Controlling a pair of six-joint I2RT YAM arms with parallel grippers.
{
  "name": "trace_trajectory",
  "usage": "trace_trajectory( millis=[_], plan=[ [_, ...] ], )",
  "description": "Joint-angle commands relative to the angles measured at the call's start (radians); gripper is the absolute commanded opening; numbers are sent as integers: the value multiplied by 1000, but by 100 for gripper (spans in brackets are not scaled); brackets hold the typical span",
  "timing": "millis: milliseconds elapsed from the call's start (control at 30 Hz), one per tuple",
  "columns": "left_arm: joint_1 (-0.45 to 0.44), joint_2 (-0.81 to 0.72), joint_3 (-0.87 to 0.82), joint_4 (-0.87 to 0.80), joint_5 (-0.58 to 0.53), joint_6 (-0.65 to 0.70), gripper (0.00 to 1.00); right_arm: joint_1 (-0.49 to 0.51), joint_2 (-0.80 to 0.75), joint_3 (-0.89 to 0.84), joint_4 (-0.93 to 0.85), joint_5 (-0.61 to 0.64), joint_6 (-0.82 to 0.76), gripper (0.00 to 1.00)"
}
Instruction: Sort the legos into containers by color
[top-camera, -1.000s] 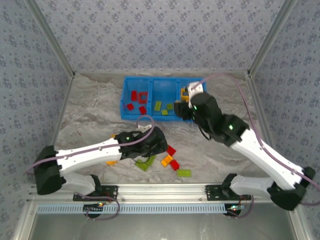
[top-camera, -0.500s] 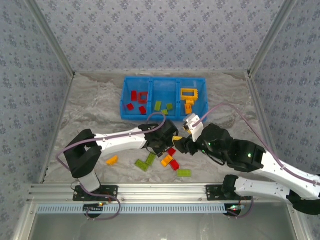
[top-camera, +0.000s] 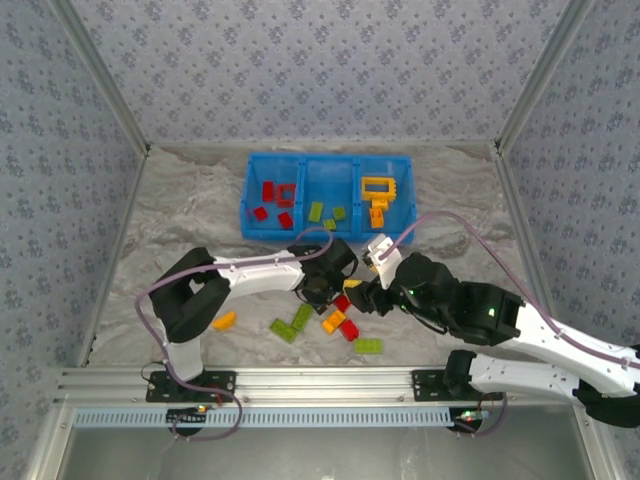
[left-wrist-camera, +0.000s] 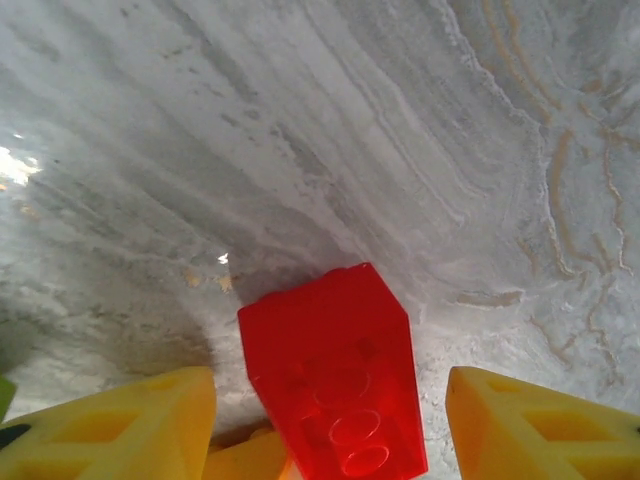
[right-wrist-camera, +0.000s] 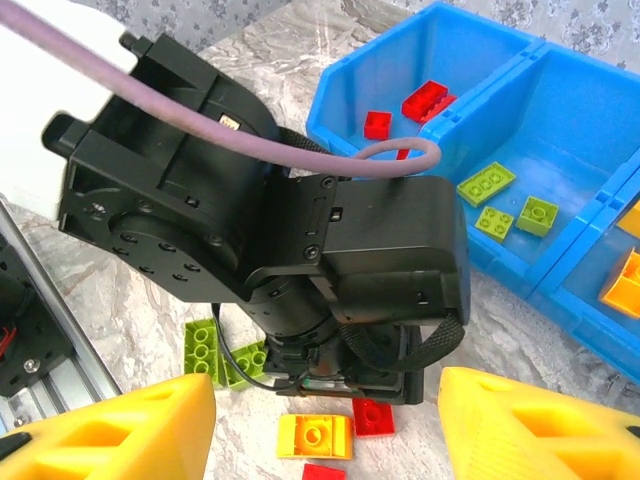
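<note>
A red lego (left-wrist-camera: 335, 385) lies on the marble table between my left gripper's (left-wrist-camera: 327, 432) yellow fingers (left-wrist-camera: 110, 425), with a gap on each side; that gripper is open, and from above it (top-camera: 330, 293) hangs low over the loose pile. My right gripper (top-camera: 366, 298) is open just right of it, its fingers (right-wrist-camera: 540, 420) empty and pointing at the left wrist (right-wrist-camera: 290, 220). Below that wrist lie an orange lego (right-wrist-camera: 315, 437), a red one (right-wrist-camera: 375, 415) and green ones (right-wrist-camera: 215, 350). The blue containers tray (top-camera: 251, 195) holds red legos (top-camera: 275, 195), green legos (top-camera: 325, 212) and an orange frame (top-camera: 378, 187), one colour per compartment.
More loose legos lie near the front: orange (top-camera: 224, 320), green (top-camera: 293, 325), orange (top-camera: 333, 321), red (top-camera: 348, 330), green (top-camera: 368, 345). The two grippers are very close together. A metal rail (top-camera: 330, 380) runs along the near table edge.
My right arm has swung from over the tray's right compartment down to the pile, uncovering the orange frame. My left arm has reached further right and now straddles the red lego.
</note>
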Motion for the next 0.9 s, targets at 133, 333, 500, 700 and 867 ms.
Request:
trace_trajectory(
  millis=[133, 333, 500, 700, 867],
  plan=[
    [9, 34, 34, 20, 6, -25, 45, 8, -14, -17, -2, 18, 25, 63],
    [10, -8, 33, 12, -48, 3, 27, 11, -14, -26, 1, 14, 31, 63],
    [10, -151, 40, -92, -174, 71, 26, 9, -24, -21, 1, 20, 23, 62],
    [52, -379, 52, -282, -358, 189, 27, 1, 14, -29, 94, -28, -38, 64],
    [253, -471, 85, -352, -322, 434, 27, 3, 133, -24, 224, -64, -86, 65]
  ],
)
